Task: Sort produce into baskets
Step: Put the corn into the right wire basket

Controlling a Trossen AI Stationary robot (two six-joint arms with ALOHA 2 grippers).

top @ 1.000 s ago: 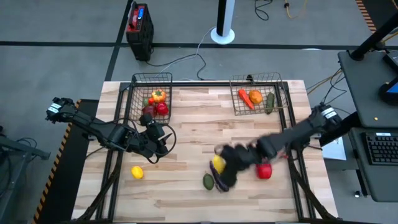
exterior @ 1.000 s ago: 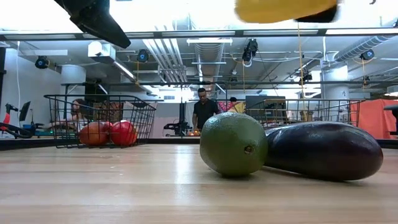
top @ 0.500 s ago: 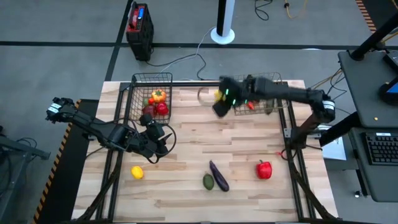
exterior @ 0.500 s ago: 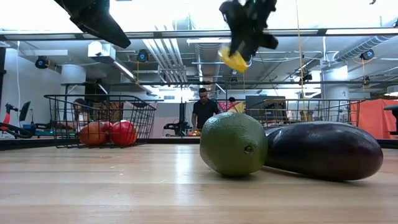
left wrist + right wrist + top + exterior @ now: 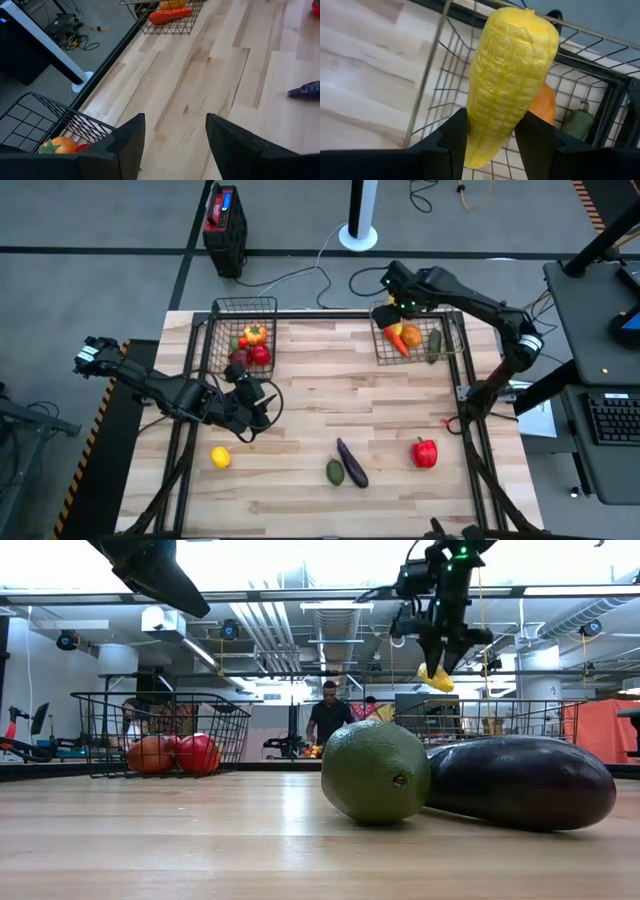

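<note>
Two dark arms worked over the pale plank table (image 5: 330,395). Nearest the low camera lay a round green fruit (image 5: 376,771) touching a glossy purple eggplant (image 5: 522,781), both smooth-skinned; in the high view a red pepper (image 5: 425,452) sat to their right and a lemon (image 5: 220,457) well to their left. The left gripper (image 5: 262,408) hung bent well above the table's left side, just in front of the left basket (image 5: 243,307), its fingers (image 5: 125,140) spread with nothing between them. That square wire-mesh basket held red apples (image 5: 177,754) and an orange-yellow pepper (image 5: 255,334). Farther back, the right arm stretched to the far edge, its right gripper (image 5: 399,301) poised above the right basket (image 5: 452,304) and clamped on the corn (image 5: 508,79), a bumpy, kernel-textured yellow cob held crosswise between the fingers (image 5: 454,137), above the mesh. Inside that basket lay an orange (image 5: 411,336), a carrot (image 5: 395,340) and a green cucumber (image 5: 435,343).
</note>
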